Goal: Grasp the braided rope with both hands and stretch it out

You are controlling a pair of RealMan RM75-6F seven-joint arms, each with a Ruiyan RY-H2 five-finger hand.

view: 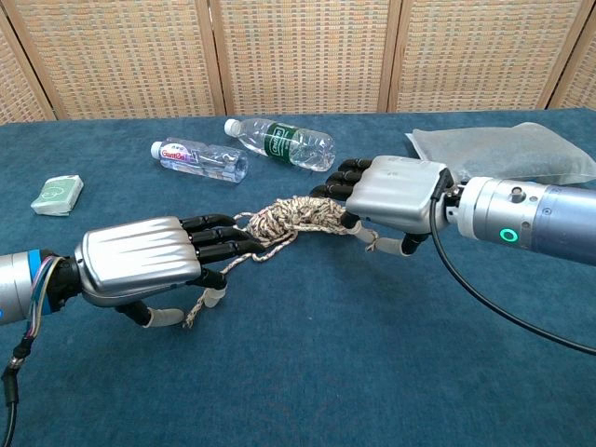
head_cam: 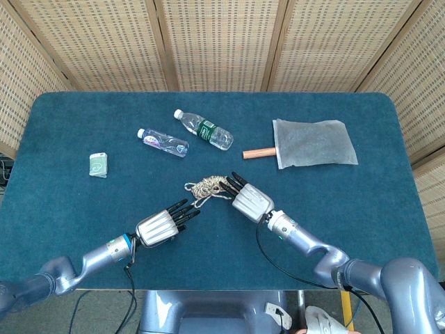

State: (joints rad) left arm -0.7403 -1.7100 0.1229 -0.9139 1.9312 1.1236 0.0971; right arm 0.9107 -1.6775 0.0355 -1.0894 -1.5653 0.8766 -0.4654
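The braided rope (head_cam: 208, 186) (view: 291, 216) lies bunched in a loose knot at the table's middle, and its thin tail (view: 197, 307) trails toward the near left. My right hand (head_cam: 249, 201) (view: 393, 196) lies at the bundle's right end, fingers curled over it and thumb beneath, gripping it. My left hand (head_cam: 162, 225) (view: 144, 261) reaches in low from the left with straight fingers. Their fingertips (view: 244, 245) touch the bundle's left edge over the tail, while the thumb hangs apart below. Where the tail passes under the left hand it is hidden.
Two plastic water bottles (head_cam: 163, 142) (head_cam: 204, 129) lie behind the rope. A small green packet (head_cam: 99, 165) sits at the left. A wooden cylinder (head_cam: 258, 153) and a translucent bag (head_cam: 312, 142) lie at the back right. The table is covered in blue cloth (head_cam: 361, 209).
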